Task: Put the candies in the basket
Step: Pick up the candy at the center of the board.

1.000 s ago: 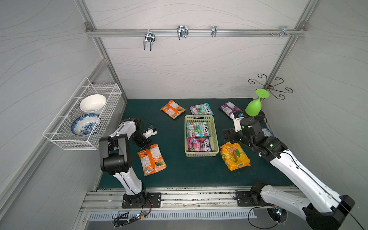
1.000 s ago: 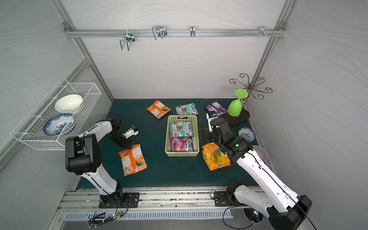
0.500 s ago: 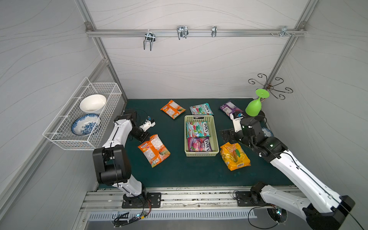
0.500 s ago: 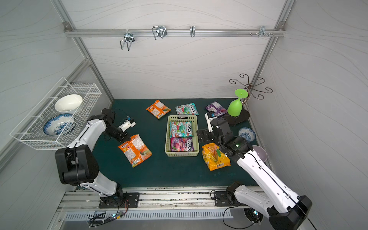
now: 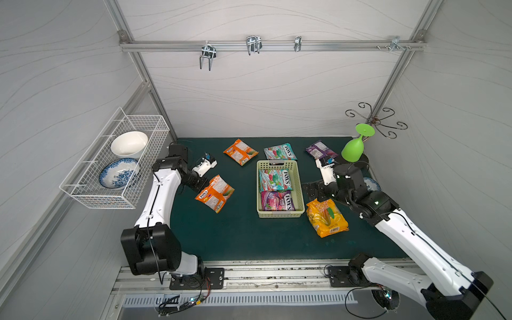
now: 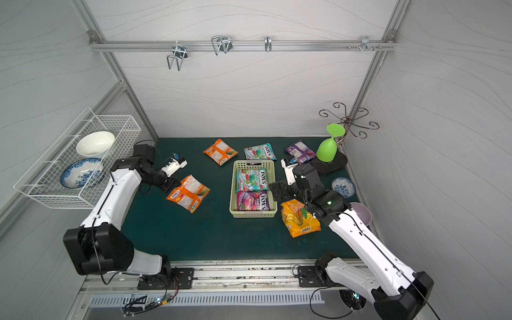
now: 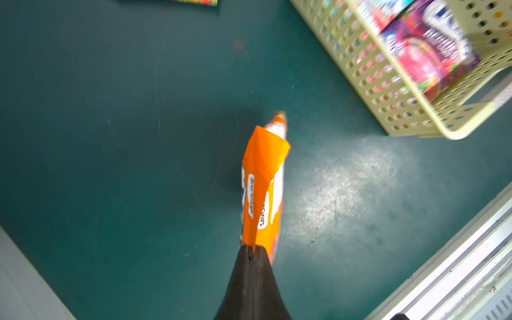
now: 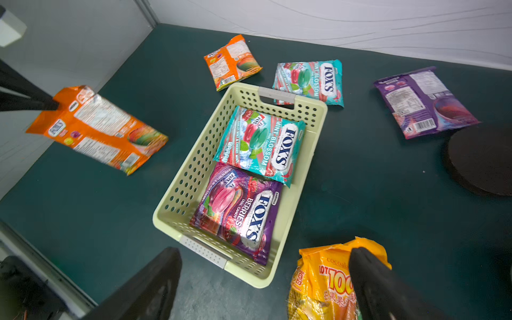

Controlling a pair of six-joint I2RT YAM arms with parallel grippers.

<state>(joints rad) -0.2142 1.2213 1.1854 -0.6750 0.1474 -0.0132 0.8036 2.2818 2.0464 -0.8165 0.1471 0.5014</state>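
Observation:
The pale green basket [image 5: 279,214] [image 6: 253,214] [image 8: 191,177] sits mid-mat with a teal candy packet [image 5: 274,180] and a purple one [image 5: 277,200] inside. My left gripper [image 5: 203,186] [image 7: 250,249] is shut on the edge of an orange packet [image 5: 214,193] [image 8: 97,127], which hangs above the mat left of the basket. My right gripper [image 5: 313,189] [image 8: 264,255] is open beside the basket's near right corner, one finger over the yellow-orange bag [image 5: 327,219] [image 8: 324,279]. Orange [image 5: 240,151], teal [image 5: 280,152] and purple [image 5: 320,149] packets lie behind the basket.
A white wire basket [image 5: 83,191] with two bowls hangs on the left wall. An upturned green goblet [image 5: 353,149] stands on a black round base at the back right. A small blue-patterned dish [image 5: 371,184] lies near the right wall.
The left arm has raised the orange packet off the front-left mat and carried it back and toward the basket. The right gripper's jaws have stayed open at the yellow-orange bag.

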